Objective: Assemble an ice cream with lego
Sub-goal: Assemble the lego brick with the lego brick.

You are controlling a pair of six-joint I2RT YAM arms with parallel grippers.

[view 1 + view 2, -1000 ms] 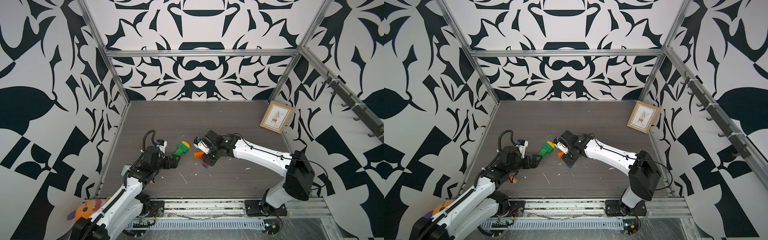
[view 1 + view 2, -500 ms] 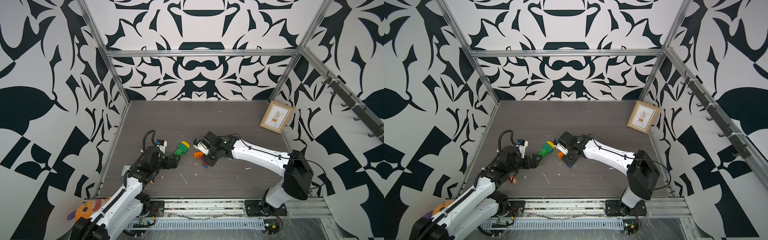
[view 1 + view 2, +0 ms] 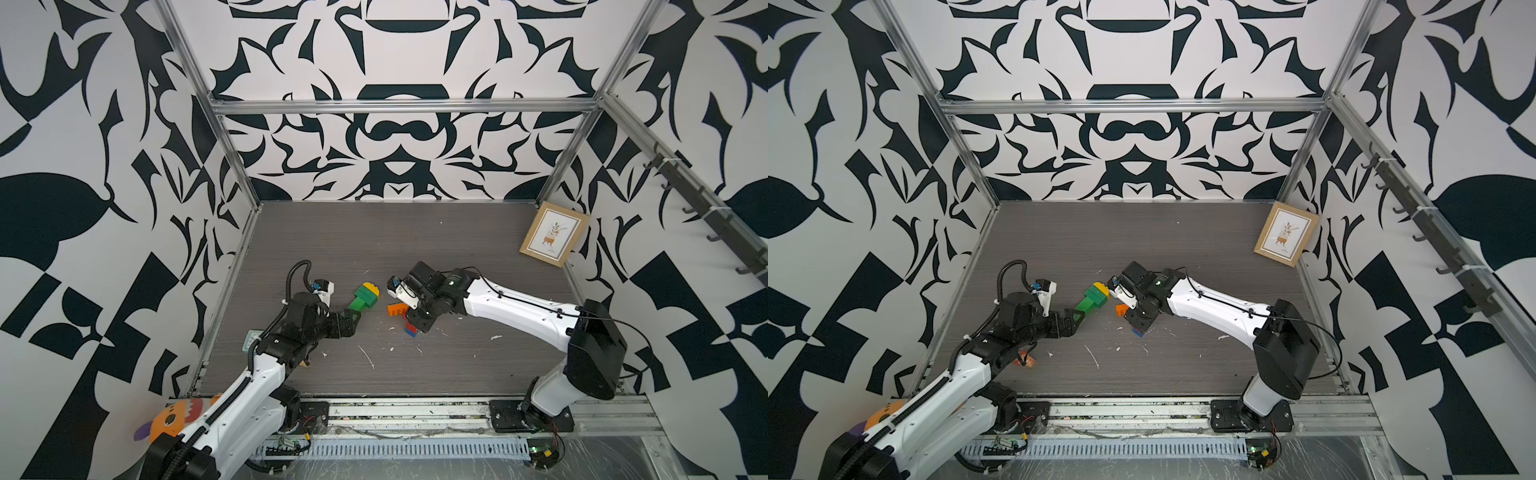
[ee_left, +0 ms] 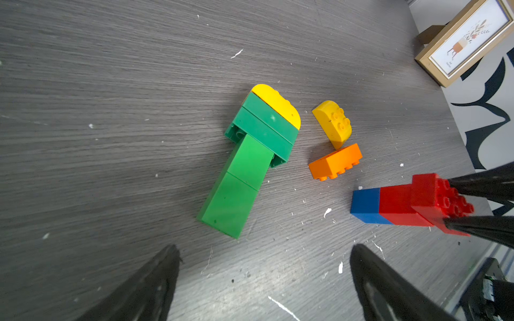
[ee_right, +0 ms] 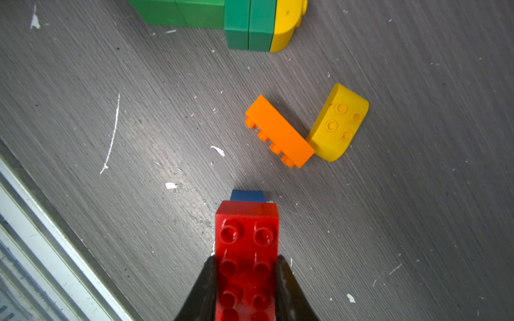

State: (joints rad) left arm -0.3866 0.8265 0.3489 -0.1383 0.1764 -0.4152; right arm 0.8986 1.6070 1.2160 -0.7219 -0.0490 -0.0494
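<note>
A green lego stack capped by a yellow rounded brick (image 3: 363,297) (image 4: 250,155) lies flat on the table. Just beyond its narrow end my left gripper (image 4: 264,247) (image 3: 352,322) stands open, with nothing between its fingers. An orange brick (image 4: 335,162) (image 5: 278,130) lies on its side against a loose yellow rounded brick (image 4: 332,123) (image 5: 338,123). My right gripper (image 5: 246,258) (image 3: 415,322) is shut on the long red brick topping a red and blue stack (image 4: 403,204) (image 5: 247,222), whose blue end points down at the table.
A framed picture (image 3: 555,237) leans against the right wall at the back. White flecks litter the table. A small orange object (image 3: 1023,359) lies under my left arm. A multicoloured toy (image 3: 170,419) sits outside the front left corner. An aluminium rail (image 3: 415,409) borders the front.
The right wrist has barely moved with its red and blue stack. The left arm and the loose bricks have stayed put.
</note>
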